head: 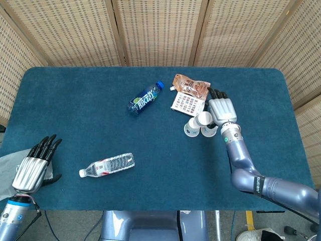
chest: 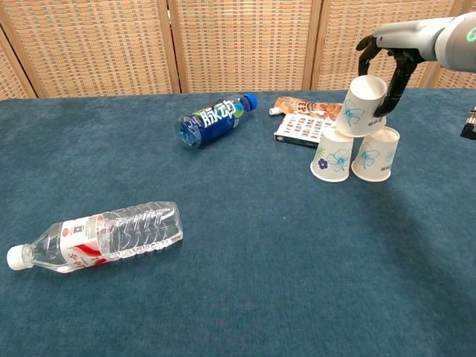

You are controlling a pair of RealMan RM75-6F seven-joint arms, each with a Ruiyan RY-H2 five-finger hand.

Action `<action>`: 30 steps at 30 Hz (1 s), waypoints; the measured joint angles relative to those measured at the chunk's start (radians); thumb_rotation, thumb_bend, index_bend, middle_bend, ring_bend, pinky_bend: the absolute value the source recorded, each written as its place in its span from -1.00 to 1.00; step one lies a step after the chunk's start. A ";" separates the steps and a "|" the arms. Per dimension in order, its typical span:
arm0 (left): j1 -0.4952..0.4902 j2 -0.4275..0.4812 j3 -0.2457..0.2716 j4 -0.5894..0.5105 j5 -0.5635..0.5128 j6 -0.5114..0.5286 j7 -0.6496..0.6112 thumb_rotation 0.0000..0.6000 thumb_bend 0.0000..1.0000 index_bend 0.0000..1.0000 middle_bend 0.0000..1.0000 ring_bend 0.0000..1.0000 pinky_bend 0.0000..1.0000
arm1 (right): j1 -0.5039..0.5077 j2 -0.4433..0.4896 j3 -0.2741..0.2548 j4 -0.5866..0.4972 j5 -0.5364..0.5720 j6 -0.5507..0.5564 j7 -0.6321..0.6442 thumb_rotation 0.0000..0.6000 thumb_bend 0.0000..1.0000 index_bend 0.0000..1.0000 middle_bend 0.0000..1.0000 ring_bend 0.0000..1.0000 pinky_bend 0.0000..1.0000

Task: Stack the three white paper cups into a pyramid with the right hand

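Two white paper cups with blue flower prints stand upside down side by side on the blue table: the left cup [chest: 332, 155] [head: 191, 127] and the right cup [chest: 375, 154] [head: 209, 131]. A third cup [chest: 361, 105] [head: 203, 119] sits upside down and slightly tilted over the gap between them. My right hand [chest: 389, 56] [head: 222, 108] holds this top cup from behind and above, fingers curled around it. My left hand [head: 34, 163] rests open at the table's near left edge, out of the chest view.
A blue-label bottle [chest: 213, 120] lies at the back middle. A clear water bottle [chest: 100, 236] lies near the front left. A printed card [chest: 303, 127] and a brown snack pouch [chest: 309, 108] lie just behind the cups. A grey cloth [head: 10, 165] lies by the left hand.
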 measured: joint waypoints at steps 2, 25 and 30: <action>0.000 -0.001 -0.001 0.002 -0.004 -0.003 0.000 1.00 -0.78 -0.94 -1.00 -1.00 -0.68 | 0.004 -0.011 -0.005 0.019 0.004 -0.005 -0.006 1.00 -0.66 0.05 -1.00 -1.00 -0.70; -0.004 -0.004 -0.002 0.004 -0.011 -0.015 0.005 1.00 -0.78 -0.94 -1.00 -1.00 -0.68 | 0.020 0.022 -0.016 -0.016 0.057 -0.013 -0.044 1.00 -0.67 -0.16 -1.00 -1.00 -0.75; -0.001 -0.002 0.000 0.002 -0.006 -0.010 0.004 1.00 -0.78 -0.94 -1.00 -1.00 -0.68 | 0.024 0.035 -0.021 -0.039 0.077 -0.008 -0.057 1.00 -0.68 -0.24 -1.00 -1.00 -0.75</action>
